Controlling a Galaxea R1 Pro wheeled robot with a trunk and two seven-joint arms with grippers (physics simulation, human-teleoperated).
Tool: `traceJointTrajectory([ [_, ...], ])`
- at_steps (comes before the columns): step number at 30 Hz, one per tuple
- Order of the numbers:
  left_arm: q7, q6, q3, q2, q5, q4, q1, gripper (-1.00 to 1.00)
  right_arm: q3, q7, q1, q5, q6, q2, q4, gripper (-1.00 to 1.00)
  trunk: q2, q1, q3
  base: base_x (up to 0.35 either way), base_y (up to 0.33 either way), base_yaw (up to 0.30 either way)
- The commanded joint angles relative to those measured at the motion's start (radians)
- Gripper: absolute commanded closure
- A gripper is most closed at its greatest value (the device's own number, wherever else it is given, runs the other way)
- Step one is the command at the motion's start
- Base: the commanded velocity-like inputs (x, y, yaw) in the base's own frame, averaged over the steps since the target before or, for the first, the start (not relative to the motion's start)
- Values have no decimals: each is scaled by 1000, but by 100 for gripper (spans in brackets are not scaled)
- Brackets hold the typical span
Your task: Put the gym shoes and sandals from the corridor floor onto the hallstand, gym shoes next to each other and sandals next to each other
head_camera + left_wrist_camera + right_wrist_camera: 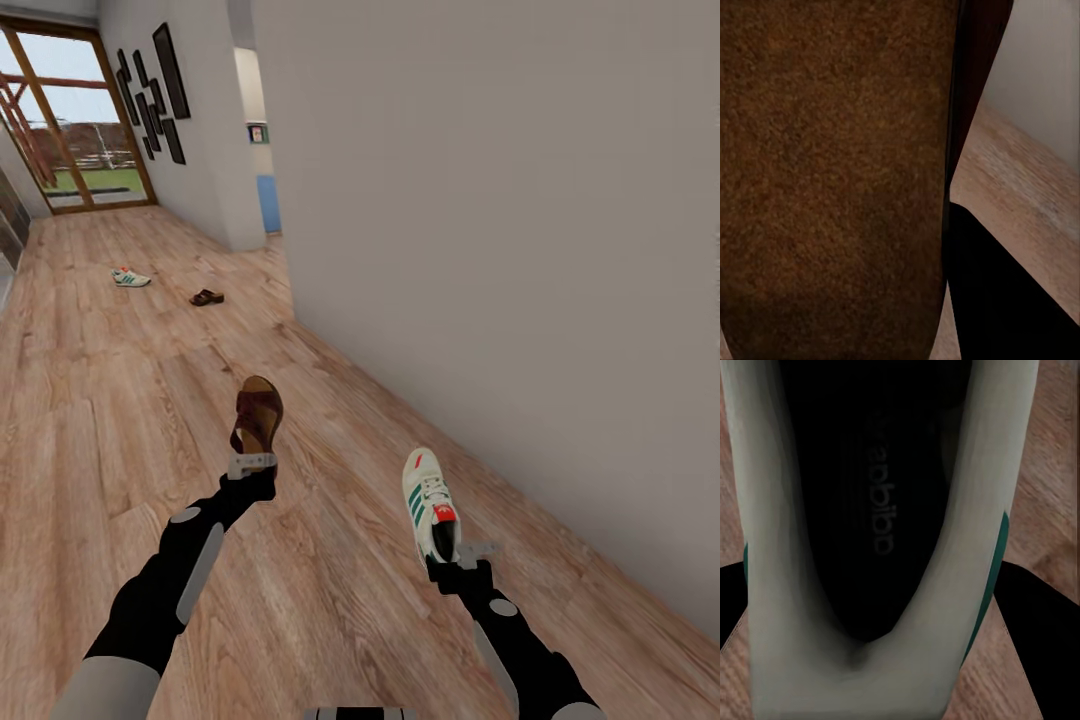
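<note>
Left pincer [252,464]: clamped on the heel end of a sandal [258,412]. The sandal is held off the floor [120,420], toe pointing away from the robot, tan footbed facing up. In the left wrist view the sandal's brown surface [832,172] sits directly in front of the camera, with floor planks [1020,187] and the base of a pale wall [1042,67] beyond it.

Right pincer [460,556]: clamped on the heel end of a gym shoe [428,500]. The shoe is held above the floor near the right-hand wall [500,200], toe pointing away, green stripes and red-orange tongue patch visible. In the right wrist view the shoe's dark opening [881,502] and white collar face the camera; lettering shows on the insole, and a green stripe [999,544] shows at one edge.

Second gym shoe [131,278]: on the floor, far down the corridor to the left.

Second sandal [207,297]: on the floor, just right of and slightly nearer than that shoe, apart from it.

Far end: a wood-framed glass door [70,130] at left. Dark picture frames [155,95] hang on the wall beside it.
</note>
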Motion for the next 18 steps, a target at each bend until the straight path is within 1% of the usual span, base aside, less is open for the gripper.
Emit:
traceJointTrajectory([
  [1, 0, 6, 2, 1, 6, -1, 0, 100, 1, -1, 0, -1, 3, 0, -1, 100, 0, -1, 5, 0, 0, 0],
  [5, 0, 6, 8, 1, 6, 0, 0, 100, 1, -1, 0, -1, 3, 0, -1, 100, 1, -2, 27, 0, 0, 0],
  [18, 0, 6, 9, 1, 7, 1, 0, 100, 1, -1, 0, -3, 3, 0, -1, 100, 4, -8, 99, 0, 0, 0],
])
